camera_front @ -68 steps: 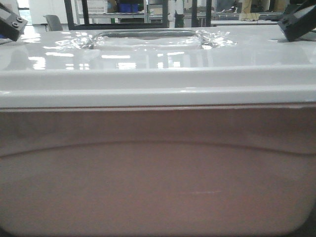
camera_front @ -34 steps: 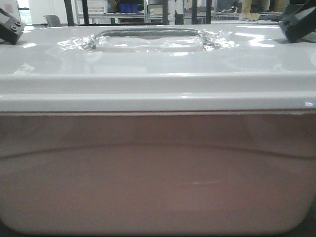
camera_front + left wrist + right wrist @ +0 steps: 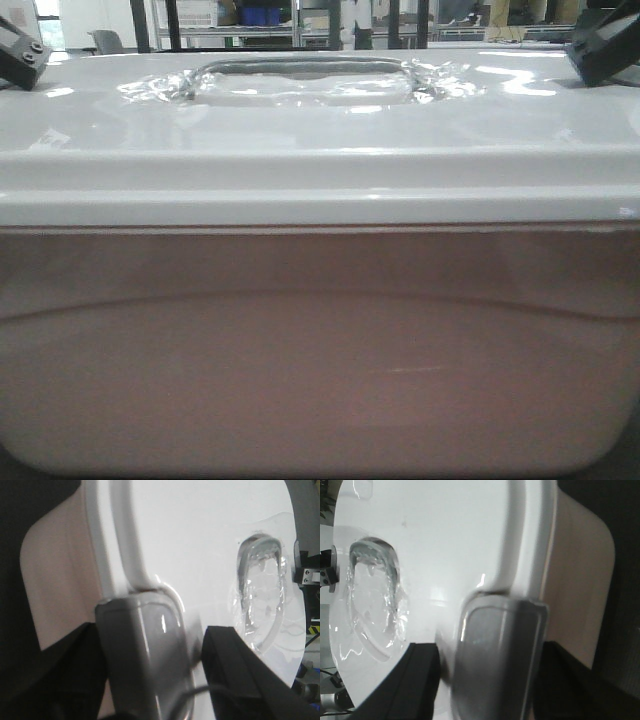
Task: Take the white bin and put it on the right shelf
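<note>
1. Left gripper [image 3: 152, 640] is clamped on the grey end clasp [image 3: 140, 625] of the white bin [image 3: 320, 330].
2. The bin fills the front view between both arms. It looks bulky and stiff, and its glossy lid [image 3: 320, 150] is probably slippery.
3. Right gripper [image 3: 490, 652] pinches the opposite clasp [image 3: 495, 625], which looks the soundest hold.

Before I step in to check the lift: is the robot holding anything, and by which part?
Yes, the white bin: the left gripper and right gripper each seem clamped over a grey latch on opposite ends of its lid.

L gripper [image 3: 152, 640] holds the gray latch [image 3: 142, 675] of the white bin [image 3: 190, 540] between black fingers [image 3: 240, 675]. Lid handle [image 3: 250, 565] sits under clear film.
</note>
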Robot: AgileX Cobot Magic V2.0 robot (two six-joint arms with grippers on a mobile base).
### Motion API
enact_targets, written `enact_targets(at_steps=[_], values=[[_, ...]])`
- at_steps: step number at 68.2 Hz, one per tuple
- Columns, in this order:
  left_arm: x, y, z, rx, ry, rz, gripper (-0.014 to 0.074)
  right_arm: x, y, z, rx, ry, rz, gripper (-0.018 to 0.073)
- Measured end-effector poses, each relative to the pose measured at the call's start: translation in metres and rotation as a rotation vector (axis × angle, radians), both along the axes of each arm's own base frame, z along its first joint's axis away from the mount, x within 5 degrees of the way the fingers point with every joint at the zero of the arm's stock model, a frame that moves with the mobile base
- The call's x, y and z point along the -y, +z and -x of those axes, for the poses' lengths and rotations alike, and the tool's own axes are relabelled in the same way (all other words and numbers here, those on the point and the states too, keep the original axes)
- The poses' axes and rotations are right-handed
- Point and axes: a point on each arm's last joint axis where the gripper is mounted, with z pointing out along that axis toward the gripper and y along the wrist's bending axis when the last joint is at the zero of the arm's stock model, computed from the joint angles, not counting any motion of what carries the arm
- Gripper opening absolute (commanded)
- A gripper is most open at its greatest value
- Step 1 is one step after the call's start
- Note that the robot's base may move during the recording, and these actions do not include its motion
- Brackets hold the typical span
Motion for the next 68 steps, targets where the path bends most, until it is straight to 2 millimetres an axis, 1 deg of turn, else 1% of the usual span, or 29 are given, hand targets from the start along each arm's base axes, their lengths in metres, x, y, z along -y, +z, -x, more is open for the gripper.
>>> enact_targets(at_steps=[6, 19, 48, 68], values=[[0.0000, 0.0000, 0.0000, 0.000, 0.000, 0.000, 0.0260, 0.0000, 0.0000, 0.0000, 0.003, 0.002, 0.001, 0.0415], [0.0000, 0.0000, 0.0000, 0.000, 0.000, 0.000, 0.0260, 0.0004, 0.0000, -0.0002, 0.003, -0.001, 0.002, 0.0339], [0.0000, 0.0001, -0.0002, 0.001, 0.002, 0.001, 0.0261, 0.0004, 0.0002, -0.0005, 0.005, -0.004, -0.001, 0.0340], [0.0000, 0.0043, -0.0022, 0.016, 0.004, 0.004, 0.0261, 0.0005, 0.0026, -0.0029, 0.074, 0.009, -0.006, 0.0340]])
